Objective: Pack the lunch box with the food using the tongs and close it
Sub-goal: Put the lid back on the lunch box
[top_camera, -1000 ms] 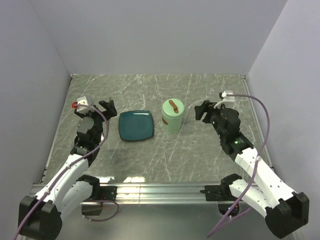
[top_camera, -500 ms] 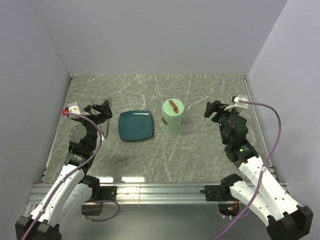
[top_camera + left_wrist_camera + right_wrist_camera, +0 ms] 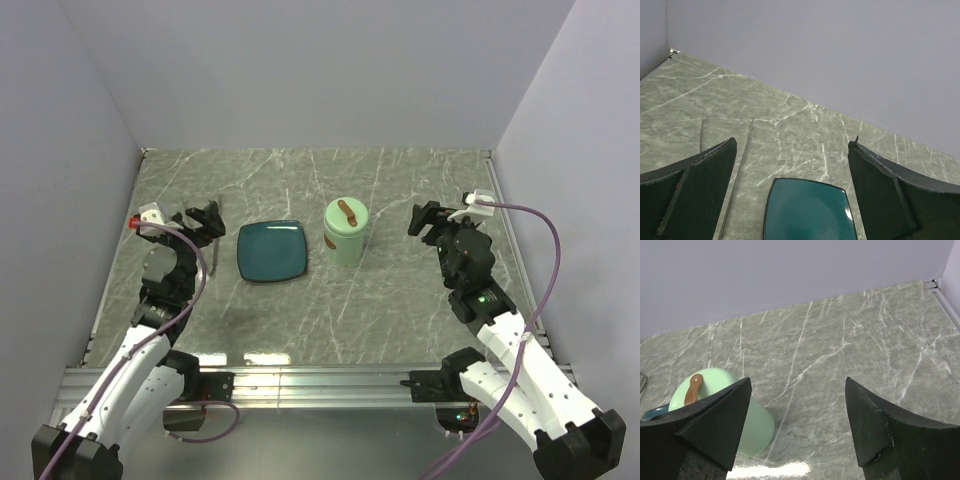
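Mint-green box: the pale mint-green cylindrical lunch box [image 3: 346, 240] stands upright with its matching round green lid with a small brown handle [image 3: 346, 211] seated on top. It is left of the right pincer and apart from it, and well off to the right of the left pincer.
Right pincer: the black two-finger right pincer [image 3: 797, 382] has its jaws apart with nothing between them. In its wrist view the box shows low, past the left finger.
Left pincer: the black left pincer [image 3: 792, 145] is spread wide and empty. The dark teal square plate [image 3: 272, 250] lies bare just ahead of it.
Thin grey metal strip: the thin grey metal strip [image 3: 215, 245], probably the tongs, lies unheld on the grey marble-look table [image 3: 400, 300], between the left pincer and the plate.
Food: none shows on the plate or table. Whether it is inside the box cannot be seen.
Just changed: against a second ago, the right pincer has drawn back from the box toward the right wall and the left wrist has edged outward. In the last half-second both arms barely move.
Unchanged: box, lid and plate sit where they were.
Meaning: with the lid on and both pincers empty and withdrawn, packing and closing look done.
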`<state>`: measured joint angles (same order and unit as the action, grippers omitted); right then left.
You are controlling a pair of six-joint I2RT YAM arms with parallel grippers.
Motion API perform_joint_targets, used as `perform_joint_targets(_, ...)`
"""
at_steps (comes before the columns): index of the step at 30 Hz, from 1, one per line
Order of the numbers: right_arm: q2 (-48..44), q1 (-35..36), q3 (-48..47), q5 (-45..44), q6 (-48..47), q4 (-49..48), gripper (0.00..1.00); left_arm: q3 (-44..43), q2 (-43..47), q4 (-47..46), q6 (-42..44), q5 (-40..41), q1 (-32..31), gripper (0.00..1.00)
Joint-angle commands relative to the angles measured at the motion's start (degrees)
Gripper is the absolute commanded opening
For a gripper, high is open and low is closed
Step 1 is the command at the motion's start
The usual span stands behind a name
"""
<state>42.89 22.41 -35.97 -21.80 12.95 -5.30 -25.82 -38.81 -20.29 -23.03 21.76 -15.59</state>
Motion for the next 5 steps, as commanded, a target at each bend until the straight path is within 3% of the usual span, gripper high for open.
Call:
perform_joint_targets(1, -0.6, 0.3, -0.9, -0.4, -0.6, -0.9, 0.82, -0.7, -0.4, -2.6, 1.1, 1.0, -0.2, 0.99)
perform_joint_targets(5, -1.0, 0.3, -0.8, -0.7, -0.6, -0.9, 0.82, -1.0, -1.1, -2.7, 1.1, 0.3, -0.2, 1.00)
